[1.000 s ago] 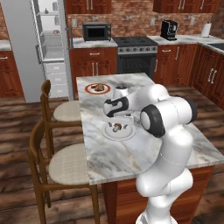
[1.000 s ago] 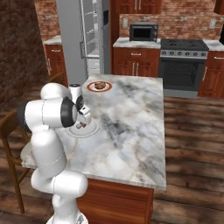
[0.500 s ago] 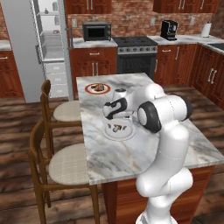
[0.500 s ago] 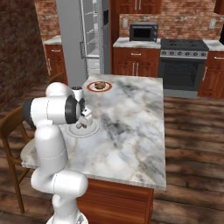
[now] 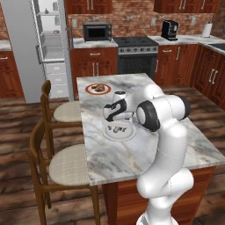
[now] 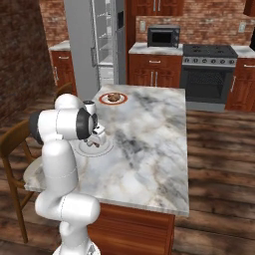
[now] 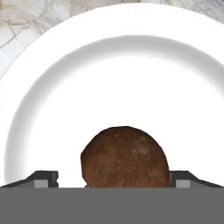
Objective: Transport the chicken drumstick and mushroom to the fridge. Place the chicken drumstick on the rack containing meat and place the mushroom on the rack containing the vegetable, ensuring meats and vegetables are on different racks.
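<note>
The island top (image 5: pixel 176 132) is veined, polished marble; the plate (image 7: pixel 52 109) smooth glossy white; the mushroom (image 7: pixel 124 157) matt, speckled brown; chairs (image 5: pixel 41 145) dark wood, cloth seats.

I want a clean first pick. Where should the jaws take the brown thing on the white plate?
Probably across the widest part of its rounded brown cap, from straight above. It sits alone on the white plate, and the open gripper already straddles it, one fingertip on each side.
</note>
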Motion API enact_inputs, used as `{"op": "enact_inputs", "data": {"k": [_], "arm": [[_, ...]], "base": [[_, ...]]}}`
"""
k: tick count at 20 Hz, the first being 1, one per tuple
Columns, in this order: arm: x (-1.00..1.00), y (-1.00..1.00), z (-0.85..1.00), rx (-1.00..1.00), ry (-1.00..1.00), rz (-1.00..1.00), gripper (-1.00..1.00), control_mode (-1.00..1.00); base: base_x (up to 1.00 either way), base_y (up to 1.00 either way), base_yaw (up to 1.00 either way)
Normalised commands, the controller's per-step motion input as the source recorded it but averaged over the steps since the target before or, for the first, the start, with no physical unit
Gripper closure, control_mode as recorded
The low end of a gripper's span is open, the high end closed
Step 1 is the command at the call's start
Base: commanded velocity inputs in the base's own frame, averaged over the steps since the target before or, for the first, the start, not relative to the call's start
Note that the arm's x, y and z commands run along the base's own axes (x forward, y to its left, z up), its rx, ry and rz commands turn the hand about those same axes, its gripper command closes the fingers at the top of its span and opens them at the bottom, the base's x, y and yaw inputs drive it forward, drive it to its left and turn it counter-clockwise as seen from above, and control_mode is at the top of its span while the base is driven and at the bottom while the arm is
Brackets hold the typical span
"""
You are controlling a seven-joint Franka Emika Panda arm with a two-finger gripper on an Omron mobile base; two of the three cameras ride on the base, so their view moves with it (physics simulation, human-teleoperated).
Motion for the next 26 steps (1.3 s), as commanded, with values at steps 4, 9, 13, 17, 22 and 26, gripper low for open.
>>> {"op": "enact_inputs", "data": {"k": [4, 9, 13, 17, 22, 26], "arm": [[0.0, 0.04, -0.18, 0.0, 0.0, 0.0, 1.0, -1.0], [-0.07, 0.0, -0.16, 0.0, -0.02, 0.0, 1.0, -1.0], [-0.27, 0.0, -0.05, 0.0, -0.06, 0.0, 1.0, -1.0], [-0.4, 0.02, -0.08, 0.0, -0.06, 0.0, 1.0, -1.0], [0.0, 0.33, -0.77, 0.0, 0.08, 0.14, 1.0, -1.0], [0.04, 0.12, -0.1, 0.0, 0.0, 0.09, 1.0, -1.0]], "base": [[0.0, 0.0, 0.0], [0.0, 0.0, 0.0], [0.0, 0.0, 0.0], [0.0, 0.0, 0.0], [0.0, 0.0, 0.0], [0.0, 0.0, 0.0]]}}
